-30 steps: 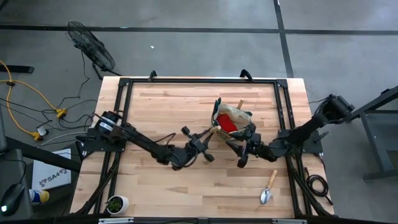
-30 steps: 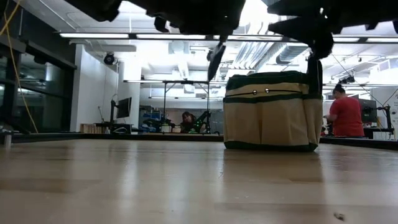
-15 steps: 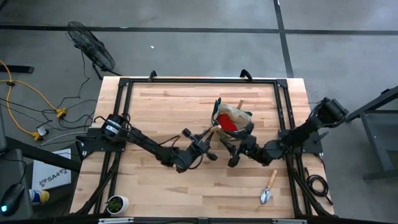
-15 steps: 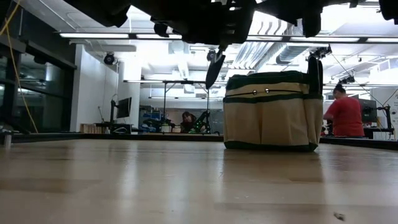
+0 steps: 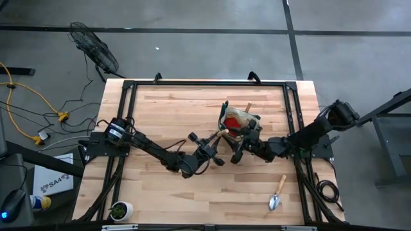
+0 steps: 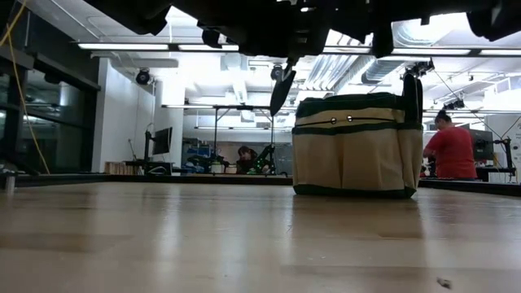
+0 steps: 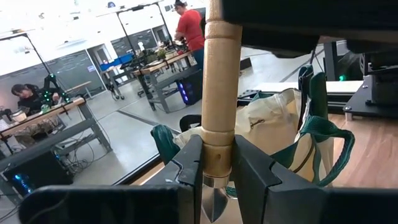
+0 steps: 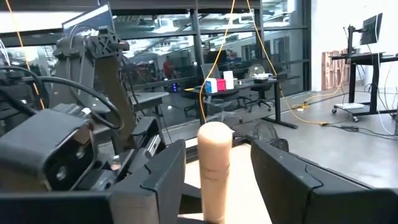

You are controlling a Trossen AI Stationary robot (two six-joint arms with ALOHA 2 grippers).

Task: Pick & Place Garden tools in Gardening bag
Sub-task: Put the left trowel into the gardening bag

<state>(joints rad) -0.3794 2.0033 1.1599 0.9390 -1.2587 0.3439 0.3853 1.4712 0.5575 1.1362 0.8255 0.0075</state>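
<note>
The beige canvas bag with green trim stands upright on the table right of centre, also in the low view. A red item and a wooden handle show in its open top. My left gripper is shut on a wooden-handled trowel just left of the bag. My right gripper is open near the bag's near side. Its fingers stand on either side of that trowel's free handle end without touching it. A second trowel lies flat near the table's near right corner. My left gripper pinches the trowel's wooden handle near its blade end between the two fingers. The fingers lie across the handle. The trowel is lifted clear of the table, and its dark blade hangs below the gripper.
Black frame rails run along the table's edges. A small potted plant sits off the near left corner. A person in a red shirt stands in the room behind the bag. Bare wood lies at the far left.
My right gripper has risen and gone toward the table's left, from the bag's near right side to the handle of the trowel held by my left gripper. The left gripper and trowel have stayed almost where they were. The bag has not moved.
</note>
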